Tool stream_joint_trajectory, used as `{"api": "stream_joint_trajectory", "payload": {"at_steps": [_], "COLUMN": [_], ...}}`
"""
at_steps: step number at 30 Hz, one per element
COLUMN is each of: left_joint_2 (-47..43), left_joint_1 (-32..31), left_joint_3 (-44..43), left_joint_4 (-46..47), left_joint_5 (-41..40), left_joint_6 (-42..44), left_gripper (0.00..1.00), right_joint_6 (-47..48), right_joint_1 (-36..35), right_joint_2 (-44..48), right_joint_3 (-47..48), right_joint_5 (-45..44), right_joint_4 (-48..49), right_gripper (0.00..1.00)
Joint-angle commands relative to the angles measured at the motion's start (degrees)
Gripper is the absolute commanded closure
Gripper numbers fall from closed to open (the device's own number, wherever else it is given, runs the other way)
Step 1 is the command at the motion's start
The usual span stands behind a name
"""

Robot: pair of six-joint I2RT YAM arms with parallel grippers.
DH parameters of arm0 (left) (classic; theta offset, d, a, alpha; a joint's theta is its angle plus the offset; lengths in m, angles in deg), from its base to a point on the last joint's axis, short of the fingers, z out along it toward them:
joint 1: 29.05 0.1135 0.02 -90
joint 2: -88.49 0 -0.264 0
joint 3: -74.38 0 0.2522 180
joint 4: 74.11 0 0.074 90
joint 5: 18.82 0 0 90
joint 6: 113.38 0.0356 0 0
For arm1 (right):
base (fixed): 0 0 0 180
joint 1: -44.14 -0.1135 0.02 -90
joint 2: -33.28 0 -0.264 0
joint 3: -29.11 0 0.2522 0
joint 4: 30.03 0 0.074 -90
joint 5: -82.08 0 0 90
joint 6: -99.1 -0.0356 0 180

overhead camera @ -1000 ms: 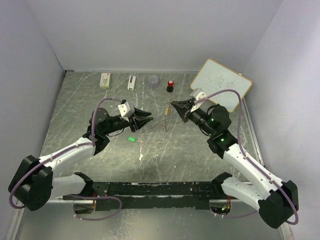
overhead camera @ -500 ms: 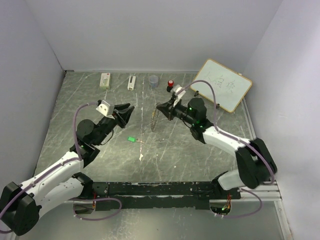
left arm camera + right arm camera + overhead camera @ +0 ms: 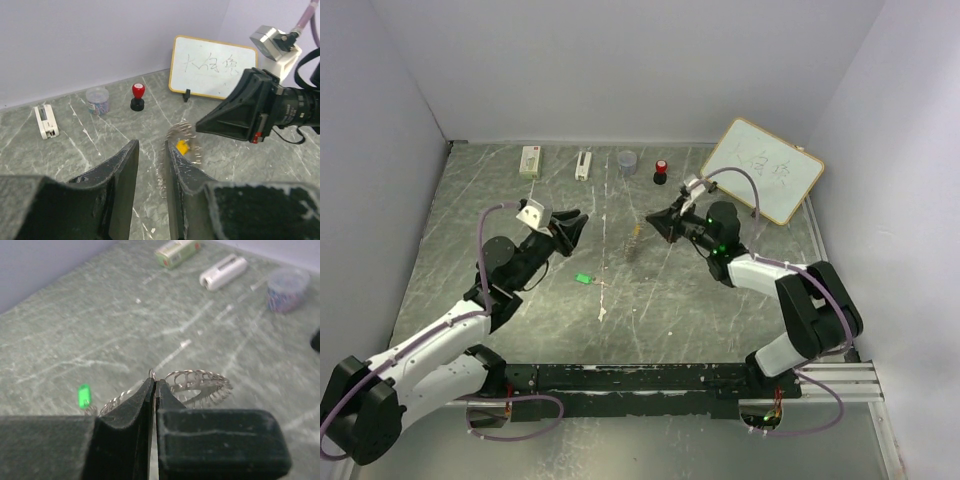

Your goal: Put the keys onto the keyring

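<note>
right claw (image 3: pixel 154 382) clamped shut on the big ridged silver metal keyring (image 3: pixel 200 383), left claw (image 3: pixel 150 146) jaws sitting part open

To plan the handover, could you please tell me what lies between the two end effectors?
The keyring, pinched by the right end effector, with the yellow key at it, as the left wrist view shows.

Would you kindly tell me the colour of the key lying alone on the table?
The key has a green head, clearest in the right wrist view.
</note>
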Motion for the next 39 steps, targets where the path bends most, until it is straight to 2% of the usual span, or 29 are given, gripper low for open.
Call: {"api": "stream_joint_trajectory", "payload": {"at_steps": [1,6,10,15,22,27,39], "left_joint_2": [2.26,2.89,2.16,3.23,7.05,9.79,12.42], "left_joint_1": [0.61,0.70,0.79,0.97,0.96,1.09,1.20], "left_joint_3": [0.67,0.70,0.70,0.08,-5.94,-6.57,-6.50], "left_joint_4": [3.35,4.06,3.55,3.67,-5.68,-5.80,-3.52], "left_joint_5": [0.64,1.19,0.94,2.43,3.78,3.74,4.40], "left_joint_6": [-1.34,-1.89,-1.82,-2.95,-4.00,-5.10,-5.25], "left_gripper": [0.63,0.63,0.64,0.63,0.62,0.62,0.63], "right_joint_6": [-1.30,-3.87,-3.93,-1.41,-1.34,-1.46,-2.20], "right_joint_1": [3.46,4.50,4.48,4.41,3.80,2.34,1.36], "right_joint_2": [4.38,14.46,23.35,20.18,9.01,2.85,-9.27], "right_joint_3": [-5.66,-13.16,-15.69,-7.48,3.21,5.13,9.29], "right_joint_5": [-3.14,-12.04,-17.43,-15.43,-12.89,-11.74,-9.95], "right_joint_4": [-1.79,-6.10,-9.37,-21.53,-33.42,-34.02,-31.02], "right_gripper": [0.89,0.62,0.54,0.54,0.57,0.61,0.62]}}
